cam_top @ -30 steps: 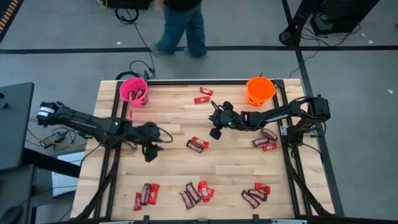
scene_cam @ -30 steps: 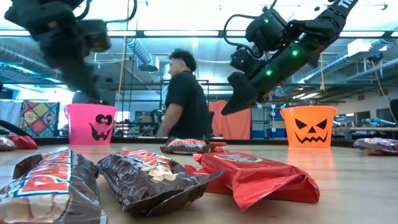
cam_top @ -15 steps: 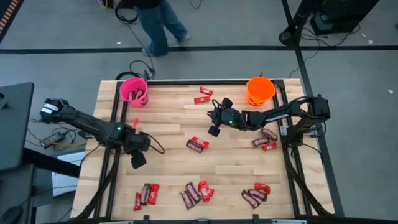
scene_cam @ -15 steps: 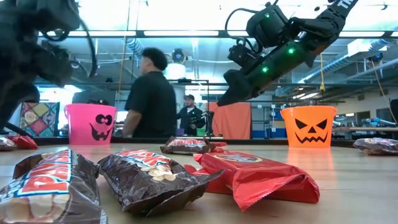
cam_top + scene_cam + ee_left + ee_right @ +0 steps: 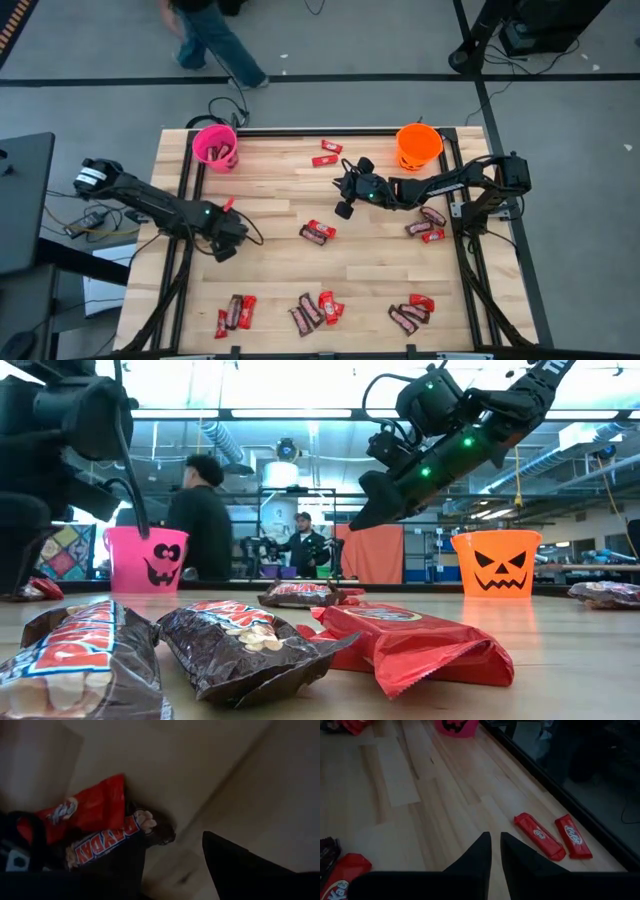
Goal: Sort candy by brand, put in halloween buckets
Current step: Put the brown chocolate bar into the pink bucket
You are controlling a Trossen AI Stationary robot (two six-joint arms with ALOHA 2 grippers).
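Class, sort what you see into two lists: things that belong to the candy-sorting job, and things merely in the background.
Belongs to the job:
pink bucket
orange bucket
red candy bars
brown candy bar
left pincer
right pincer

Just background:
person walking past
cables

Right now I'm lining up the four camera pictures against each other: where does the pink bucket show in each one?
High view: pink bucket at the table's far left corner.
Low view: pink bucket stands at the left, its black face toward the camera.
Left wrist view: not in it.
Right wrist view: only its lower part shows at the top edge.
Shared landmark: the pair of red candy bars by the far edge, also in the right wrist view.
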